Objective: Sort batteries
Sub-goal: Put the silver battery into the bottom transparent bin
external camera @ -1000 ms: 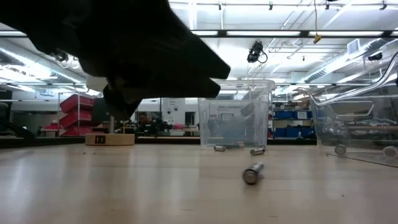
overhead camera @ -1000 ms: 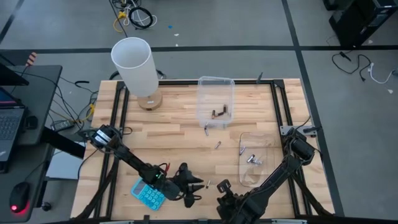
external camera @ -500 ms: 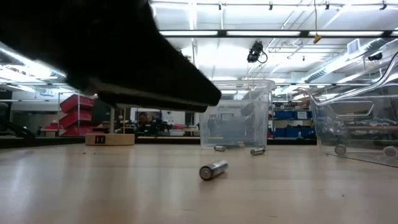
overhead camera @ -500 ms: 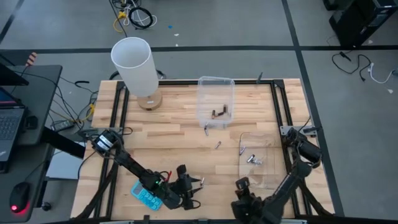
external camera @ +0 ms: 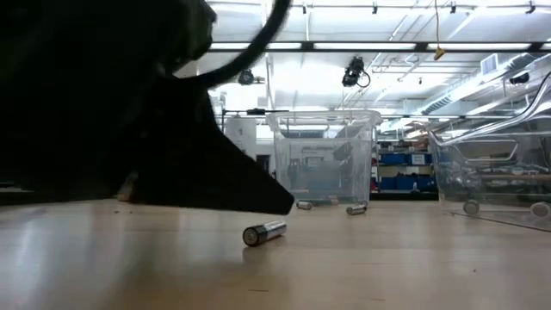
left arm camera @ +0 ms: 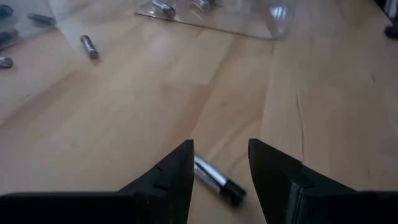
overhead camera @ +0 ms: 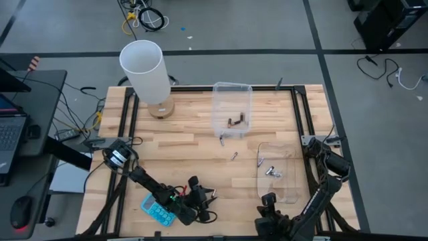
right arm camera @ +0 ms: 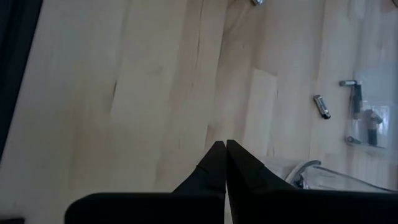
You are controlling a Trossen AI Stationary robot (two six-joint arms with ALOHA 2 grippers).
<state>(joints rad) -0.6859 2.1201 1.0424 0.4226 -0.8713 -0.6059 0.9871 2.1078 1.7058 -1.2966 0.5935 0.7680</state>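
One battery, silver with a dark end, lies on the wood near the table's front edge and also shows in the low view. My left gripper is low over the table and open, one finger on each side of this battery. My right gripper hangs shut above bare wood near the right tub's near corner, and its wrist view shows nothing between the fingers. Two more batteries lie loose at mid-table. Others sit inside the far tub and the right tub. My left gripper comes in at a low slant, with its fingers astride the battery, which lies flat on the table. The battery's silver end lies right beside one fingertip; I cannot tell whether they touch.
A clear tub stands at the far middle and a second clear tub at the right. A lamp with a white shade stands at the far left. A blue calculator lies under my left arm near the front edge.
The battery near the front edge has rolled along the table toward its left edge. My left gripper has sunk toward the table over it and rolled a little. My right gripper, shut throughout, has moved away from the battery toward the table's right edge.
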